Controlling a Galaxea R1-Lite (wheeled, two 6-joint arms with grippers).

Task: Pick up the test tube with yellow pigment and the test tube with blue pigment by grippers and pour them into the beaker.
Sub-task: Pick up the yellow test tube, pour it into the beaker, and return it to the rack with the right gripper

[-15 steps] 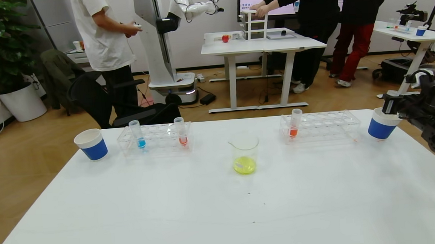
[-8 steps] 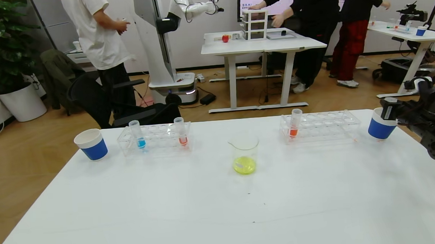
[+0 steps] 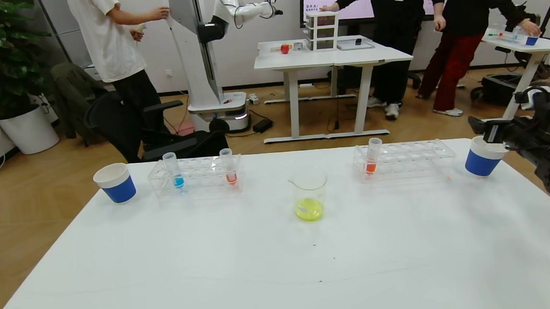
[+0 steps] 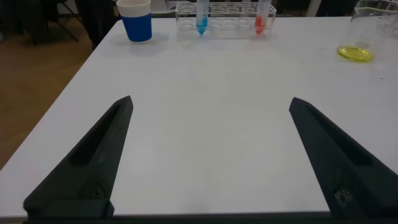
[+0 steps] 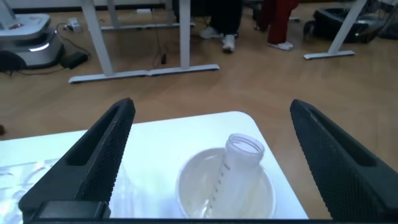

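Right gripper (image 5: 211, 162), a black two-fingered claw on a bulky dark arm, hangs at the right edge of the white table (image 3: 282, 268) with its jaws spread wide and nothing between them. Directly below it sits a blue-and-white paper cup (image 5: 225, 186), and a slim clear plastic tube (image 5: 233, 171) stands tilted inside that cup, open mouth up; no yellow tint can be made out in it. From the head camera the same cup (image 3: 481, 158) shows at the table's far right corner with the gripper (image 3: 486, 132) just above its rim.

Near the cup lies a clear plastic rack (image 3: 404, 158) holding one tube of orange-red liquid (image 3: 372, 160). Toward the middle of the table stands the small clear glass beaker (image 3: 309, 193), upright, with a shallow pool of yellow liquid at its bottom.

Left gripper (image 4: 208, 162) is out of the head view; its own camera shows the black fingers spread wide and empty above bare tabletop, well apart from everything. Far ahead of it stands a second clear rack (image 4: 225, 11). In that rack the test tube with blue pigment (image 3: 175, 171) stands upright at the left end, with another orange-red tube (image 3: 229, 167) toward the right end. A second blue-and-white cup (image 3: 115, 183) sits just beside this rack.
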